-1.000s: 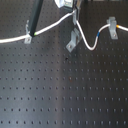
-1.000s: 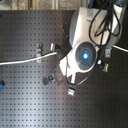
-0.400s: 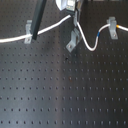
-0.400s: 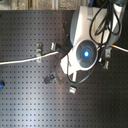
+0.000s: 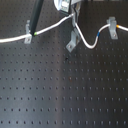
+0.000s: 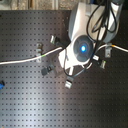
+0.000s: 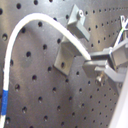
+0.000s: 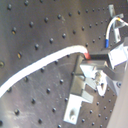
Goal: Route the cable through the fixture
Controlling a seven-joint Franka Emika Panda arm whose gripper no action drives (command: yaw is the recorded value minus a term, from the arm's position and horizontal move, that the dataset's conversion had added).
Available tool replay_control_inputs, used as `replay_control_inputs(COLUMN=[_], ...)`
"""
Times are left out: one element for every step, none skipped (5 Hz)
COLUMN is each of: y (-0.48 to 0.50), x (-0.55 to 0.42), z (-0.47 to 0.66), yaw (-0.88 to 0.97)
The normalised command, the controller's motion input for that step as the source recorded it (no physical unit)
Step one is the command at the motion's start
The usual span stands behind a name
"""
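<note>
The white cable (image 5: pixel 50 26) comes in from the first exterior view's left and passes a small upright clip (image 5: pixel 27 35). It rises to my gripper (image 5: pixel 70 16) and drops close past the top of the slanted grey fixture (image 5: pixel 72 44). From there it loops to a second upright clip (image 5: pixel 112 27). The gripper is shut on the cable, just behind the fixture. In both wrist views the fingers (image 7: pixel 100 62) (image 8: pixel 97 59) pinch the cable (image 7: pixel 35 21) (image 8: pixel 45 62), with a grey bracket (image 7: pixel 64 57) (image 8: pixel 80 92) right beside them. Whether the cable sits inside the fixture is unclear.
Everything stands on a black perforated board (image 5: pixel 65 95). A dark rod (image 5: pixel 36 20) leans over the left clip in the first exterior view. In the second exterior view the arm's body (image 6: pixel 82 48) hides the gripper, and two small clips (image 6: pixel 68 82) stand around it.
The arm has drifted slightly up and left in the second exterior view, still holding the cable. The cable's course past the clips looks the same.
</note>
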Motion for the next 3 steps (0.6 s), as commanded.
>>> replay_control_inputs(y=[0.089,0.022,0.045], x=[0.071,0.049,-0.172], z=[-0.07,0.00,0.13], yaw=[0.00,0.05,0.20])
